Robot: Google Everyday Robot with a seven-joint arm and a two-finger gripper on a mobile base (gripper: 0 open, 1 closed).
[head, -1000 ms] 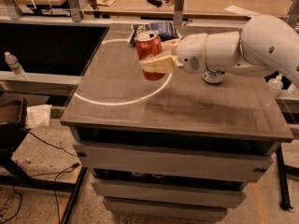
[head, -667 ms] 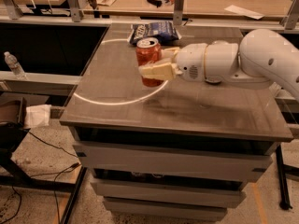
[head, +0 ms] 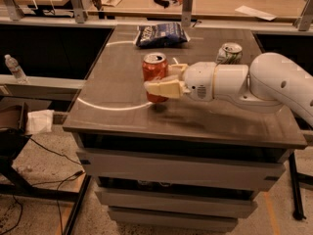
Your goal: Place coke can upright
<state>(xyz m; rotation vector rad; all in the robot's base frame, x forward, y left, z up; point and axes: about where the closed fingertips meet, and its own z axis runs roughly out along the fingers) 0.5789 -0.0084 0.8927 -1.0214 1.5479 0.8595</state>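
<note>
The can (head: 154, 72) is upright, pinched at mid-height by the gripper (head: 159, 77), in front of the bag (head: 161, 34) and over the table (head: 122, 116). One of the fingers (head: 165, 88) crosses the can's near side and the other sits behind it. A shadow lies just under the base, but I cannot tell whether the base touches the top. To do this well, I judge: lower straight down until the base sits flat, keep the wrist level, spread both fingers evenly so neither tips the can, then withdraw along the arm's line. The green can (head: 230, 53), right of the bag, is close to the arm, so avoid brushing it.
</note>
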